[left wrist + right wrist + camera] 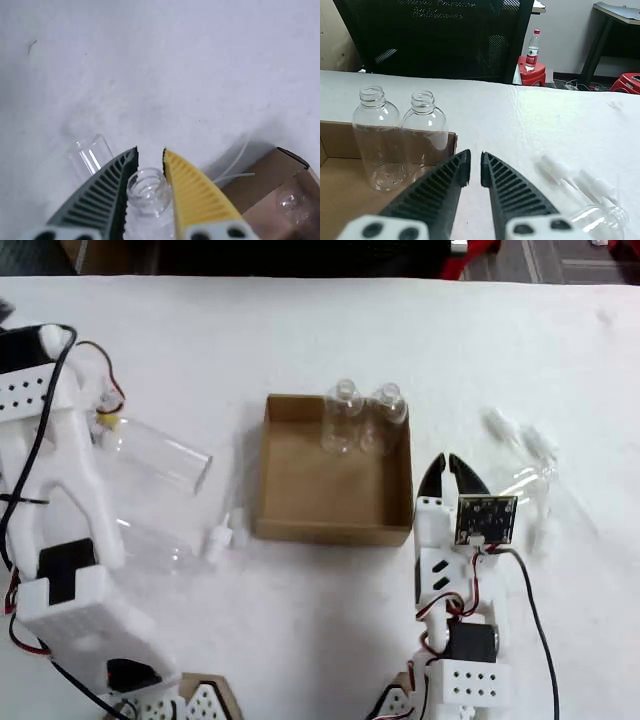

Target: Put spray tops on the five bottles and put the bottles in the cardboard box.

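Slippage looks the likeliest trouble on the left side of the bench (300, 340). The left gripper (150, 151) has its jaws clamped on the neck of a clear bottle (146, 189), and that smooth round neck could twist or slide when a top is pushed in. The bottle's long axis runs along the jaws, open mouth pointing out toward their tips; whether it lies or stands I cannot tell. The right gripper (474, 165) sits just beside the cardboard box (330, 531), jaws a narrow slit apart and empty. That gap looks too tight to take a spray top (217, 540), like the one lying off the box's near left corner. Farther back, two bottles (377, 135) stand upright in the box's far right corner, mouths up and uncapped, and they risk being left so. More spray tops (503, 427) lie toward the right edge.
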### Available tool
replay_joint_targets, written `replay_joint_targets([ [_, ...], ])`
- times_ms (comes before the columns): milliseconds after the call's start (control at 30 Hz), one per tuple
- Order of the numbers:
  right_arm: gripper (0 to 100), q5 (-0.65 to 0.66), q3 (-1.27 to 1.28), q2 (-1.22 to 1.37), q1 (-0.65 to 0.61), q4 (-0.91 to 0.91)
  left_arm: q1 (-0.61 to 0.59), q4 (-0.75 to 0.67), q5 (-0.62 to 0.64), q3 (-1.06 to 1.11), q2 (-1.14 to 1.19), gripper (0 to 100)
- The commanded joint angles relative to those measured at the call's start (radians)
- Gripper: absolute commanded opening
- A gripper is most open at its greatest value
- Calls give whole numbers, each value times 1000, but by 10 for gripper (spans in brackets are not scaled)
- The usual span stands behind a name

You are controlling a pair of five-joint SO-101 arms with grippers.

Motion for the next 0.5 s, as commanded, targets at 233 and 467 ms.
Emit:
replay_joint_targets([
  [233,29,11,6,2,-5,-25,44,29,-124,-15,-259,21],
  [467,29,11,6,2,-4,-25,306,18,-221,158,-430,21],
])
